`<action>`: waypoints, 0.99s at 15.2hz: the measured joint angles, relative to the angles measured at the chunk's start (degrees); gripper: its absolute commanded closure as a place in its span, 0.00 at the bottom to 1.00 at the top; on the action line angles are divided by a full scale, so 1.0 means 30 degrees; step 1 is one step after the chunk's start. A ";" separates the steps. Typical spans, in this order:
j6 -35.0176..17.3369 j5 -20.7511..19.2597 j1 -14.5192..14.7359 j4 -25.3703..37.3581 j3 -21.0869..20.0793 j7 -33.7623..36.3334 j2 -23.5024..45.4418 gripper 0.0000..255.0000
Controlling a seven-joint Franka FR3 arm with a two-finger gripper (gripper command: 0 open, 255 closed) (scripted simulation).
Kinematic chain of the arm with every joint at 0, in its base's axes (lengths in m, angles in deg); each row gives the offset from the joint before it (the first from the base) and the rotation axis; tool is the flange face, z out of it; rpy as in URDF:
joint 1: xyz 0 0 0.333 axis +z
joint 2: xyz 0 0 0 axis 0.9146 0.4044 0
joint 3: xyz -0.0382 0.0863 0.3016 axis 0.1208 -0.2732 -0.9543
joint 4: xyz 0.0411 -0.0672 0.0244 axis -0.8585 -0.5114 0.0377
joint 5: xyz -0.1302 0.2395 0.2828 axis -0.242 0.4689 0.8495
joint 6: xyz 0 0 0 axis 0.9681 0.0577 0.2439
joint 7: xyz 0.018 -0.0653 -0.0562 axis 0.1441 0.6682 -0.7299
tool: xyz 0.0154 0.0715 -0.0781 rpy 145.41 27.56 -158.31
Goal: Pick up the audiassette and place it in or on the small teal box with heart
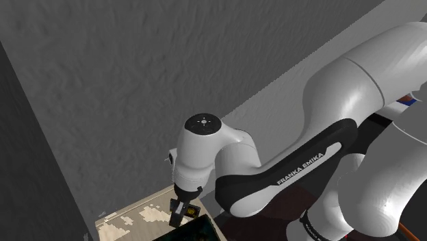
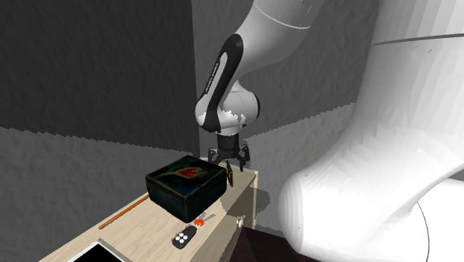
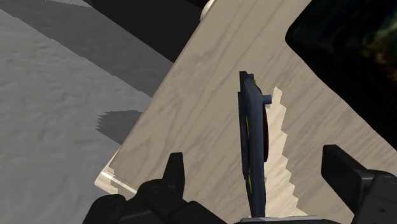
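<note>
The end effector point(image 3: 252, 158) hangs low at the end of the box point(image 2: 186, 181), wide open, its fingers point(image 3: 173, 172) standing well apart. The cassette point(image 3: 251, 127) is between them, a thin dark slab turned edge-on with yellow marks along it, and neither finger touches it, so nothing is held. From where I stand it looks to be on its narrow edge on the counter point(image 3: 210, 83), just beside the dark box with the red heart on its lid, though I can't quite see where its lower edge meets the wood.

This looks like the grasp. I'd close squarely on the two broad faces and keep the slab centred, since a push from one finger alone would likely tip it flat. Then lift straight up before moving across.

Room is tight. The box wall is close on one side, and on the far side from the box the counter ends, with the grey floor point(image 3: 57, 114) below. The lift has to clear the lid's rim. The small remote point(image 2: 181, 238) lies close by the box's other end.
</note>
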State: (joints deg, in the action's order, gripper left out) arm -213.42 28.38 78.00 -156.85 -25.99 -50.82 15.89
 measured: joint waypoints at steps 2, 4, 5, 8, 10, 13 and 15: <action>0.0000 -0.0027 0.0006 0.0018 -0.0003 0.0033 0.0029 0.00; 0.0013 -0.0017 0.0017 0.0006 -0.0012 0.0021 0.0025 1.00; 0.0020 -0.0017 0.0024 -0.0002 -0.0019 0.0020 0.0028 1.00; 0.0026 -0.0014 0.0024 -0.0004 -0.0018 0.0014 0.0011 1.00; 0.0025 0.0001 0.0035 -0.0010 -0.0030 0.0012 0.0003 1.00; 0.0013 -0.0004 0.0033 -0.0004 -0.0029 0.0013 0.0003 1.00; 0.0321 0.0264 0.0047 0.0055 -0.0014 -0.0210 -0.0266 1.00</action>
State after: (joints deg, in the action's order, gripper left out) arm -212.45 29.17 78.14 -156.69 -26.03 -51.45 15.10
